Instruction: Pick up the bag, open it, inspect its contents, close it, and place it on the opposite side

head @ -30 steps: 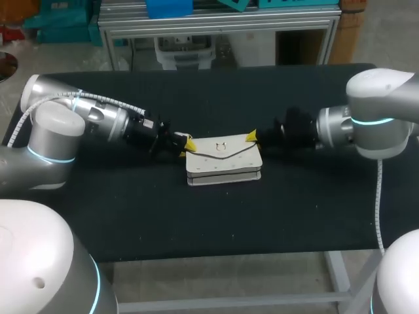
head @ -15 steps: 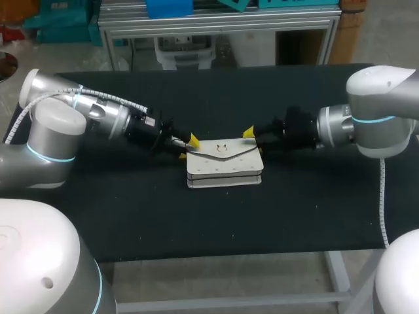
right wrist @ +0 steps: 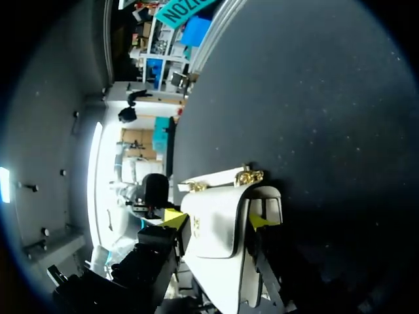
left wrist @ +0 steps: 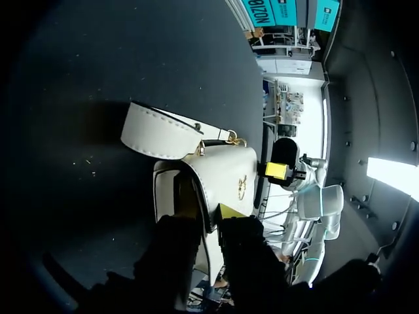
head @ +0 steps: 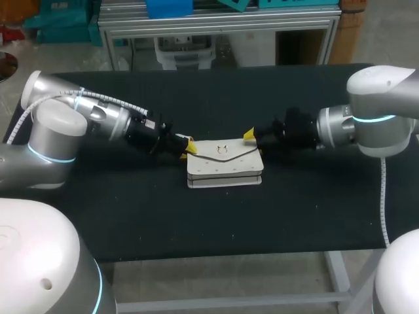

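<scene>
white bag point(head: 224, 165) between left tool point(head: 190, 147), right tool point(head: 249, 136)

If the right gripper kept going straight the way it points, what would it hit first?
The white bag: the right gripper points straight at its end, which already lies right ahead. Whether they touch yet, I cannot tell.

Black matte table point(head: 216, 222), dark top lightly speckled, pale metal leg point(head: 337, 275) at near-right corner
</scene>
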Controlling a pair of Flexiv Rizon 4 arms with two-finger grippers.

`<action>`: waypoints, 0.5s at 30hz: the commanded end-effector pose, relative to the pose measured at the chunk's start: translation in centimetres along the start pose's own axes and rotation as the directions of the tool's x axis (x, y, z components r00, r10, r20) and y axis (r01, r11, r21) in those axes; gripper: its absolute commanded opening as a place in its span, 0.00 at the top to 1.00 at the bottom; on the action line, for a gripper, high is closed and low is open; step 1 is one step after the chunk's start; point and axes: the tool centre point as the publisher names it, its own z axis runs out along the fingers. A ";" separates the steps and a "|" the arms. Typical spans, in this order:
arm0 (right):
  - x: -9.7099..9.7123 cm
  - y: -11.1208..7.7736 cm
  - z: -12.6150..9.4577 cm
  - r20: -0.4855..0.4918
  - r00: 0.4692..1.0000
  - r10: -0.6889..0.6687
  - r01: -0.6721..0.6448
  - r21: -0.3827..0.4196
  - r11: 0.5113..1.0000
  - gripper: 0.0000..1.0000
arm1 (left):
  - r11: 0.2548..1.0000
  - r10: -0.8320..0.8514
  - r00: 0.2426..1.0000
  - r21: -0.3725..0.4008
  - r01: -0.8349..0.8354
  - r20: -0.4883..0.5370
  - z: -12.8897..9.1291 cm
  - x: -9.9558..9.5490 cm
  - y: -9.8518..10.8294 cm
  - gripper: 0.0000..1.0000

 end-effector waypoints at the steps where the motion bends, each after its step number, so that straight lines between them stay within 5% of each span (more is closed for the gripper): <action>1: 0.1 0.1 0.1 -0.002 1.000 0.000 0.000 0.015 1.000 1.00 | 1.000 0.004 1.000 0.000 -0.004 0.017 0.1 0.1 0.1 0.85; 3: 0.1 0.1 0.1 0.007 1.000 0.008 -0.009 0.038 0.999 1.00 | 1.000 0.006 1.000 0.008 -0.006 0.020 -0.2 0.2 0.2 0.12; 4: 0.0 0.1 0.1 0.005 1.000 0.007 -0.008 0.034 0.999 1.00 | 1.000 0.007 1.000 0.012 -0.007 0.022 -0.4 0.2 0.2 0.00; 5: 0.0 0.1 0.1 0.016 1.000 0.009 -0.009 0.037 0.999 0.66 | 1.000 0.007 1.000 0.016 -0.008 0.023 -0.6 0.3 0.3 0.00; 6: 0.0 0.1 0.1 0.020 1.000 0.008 -0.009 0.041 0.999 0.06 | 1.000 0.008 1.000 0.024 -0.008 0.027 -0.9 0.3 0.4 0.00; 7: 0.0 0.0 -0.1 0.018 1.000 0.009 -0.010 0.038 0.999 0.00 | 1.000 0.007 1.000 0.028 -0.008 0.029 -1.1 0.3 0.4 0.00; 15: 0.1 -0.7 -1.3 0.047 0.998 0.029 -0.031 0.040 0.999 0.00 | 0.998 0.011 0.999 0.063 -0.014 0.052 -3.4 0.3 1.3 0.00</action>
